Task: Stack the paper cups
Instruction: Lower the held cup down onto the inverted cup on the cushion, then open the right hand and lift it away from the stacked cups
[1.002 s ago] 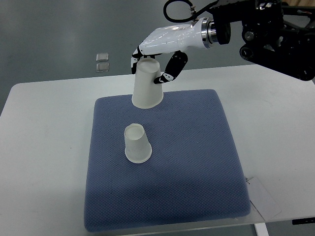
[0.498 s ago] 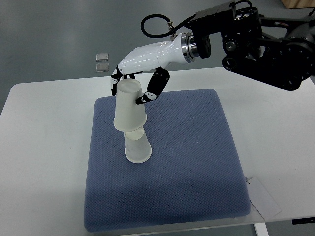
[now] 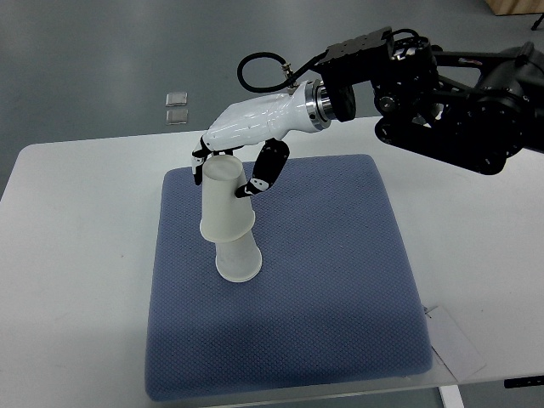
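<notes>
Two white paper cups stand upside down on the blue mat (image 3: pixel 323 280). The lower cup (image 3: pixel 238 262) rests on the mat, with only its wide rim end showing. The upper cup (image 3: pixel 224 199) is tilted slightly and sits over the lower cup's top. My right hand (image 3: pixel 228 172), white with black fingers, comes in from the upper right and is shut on the upper cup near its closed end. The left hand is out of view.
The mat lies on a white table (image 3: pixel 76 255). Two small square pieces (image 3: pixel 177 107) sit on the floor beyond the table's far edge. A paper tag (image 3: pixel 455 340) lies by the mat's front right corner. The black arm (image 3: pixel 450 85) spans the upper right.
My right hand carried the upper cup left and toward the front, then lowered it onto the standing cup. The lower cup's top is now covered.
</notes>
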Motion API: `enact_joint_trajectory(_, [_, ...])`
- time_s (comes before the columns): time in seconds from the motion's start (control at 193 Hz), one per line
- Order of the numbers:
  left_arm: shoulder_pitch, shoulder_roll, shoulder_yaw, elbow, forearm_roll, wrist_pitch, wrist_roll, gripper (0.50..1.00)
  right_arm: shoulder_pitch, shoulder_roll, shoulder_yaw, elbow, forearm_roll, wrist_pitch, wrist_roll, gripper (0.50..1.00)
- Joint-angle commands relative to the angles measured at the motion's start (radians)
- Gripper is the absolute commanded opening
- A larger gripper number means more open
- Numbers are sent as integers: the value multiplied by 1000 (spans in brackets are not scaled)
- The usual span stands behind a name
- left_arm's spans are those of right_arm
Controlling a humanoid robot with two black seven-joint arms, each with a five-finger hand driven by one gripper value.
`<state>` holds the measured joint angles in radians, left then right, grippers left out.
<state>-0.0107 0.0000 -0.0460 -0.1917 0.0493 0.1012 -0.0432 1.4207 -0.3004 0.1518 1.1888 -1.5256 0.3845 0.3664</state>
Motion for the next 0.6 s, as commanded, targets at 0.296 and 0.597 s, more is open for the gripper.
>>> enact_joint_trajectory(0.296, [0,0,0,0,0,0,0,1000,-31,3,-3,-2,-24,-39,-3,580])
enact_joint_trajectory(0.597, [0,0,0,0,1,0,0,1000,-48,7,-6,0,-24,-39,-3,633])
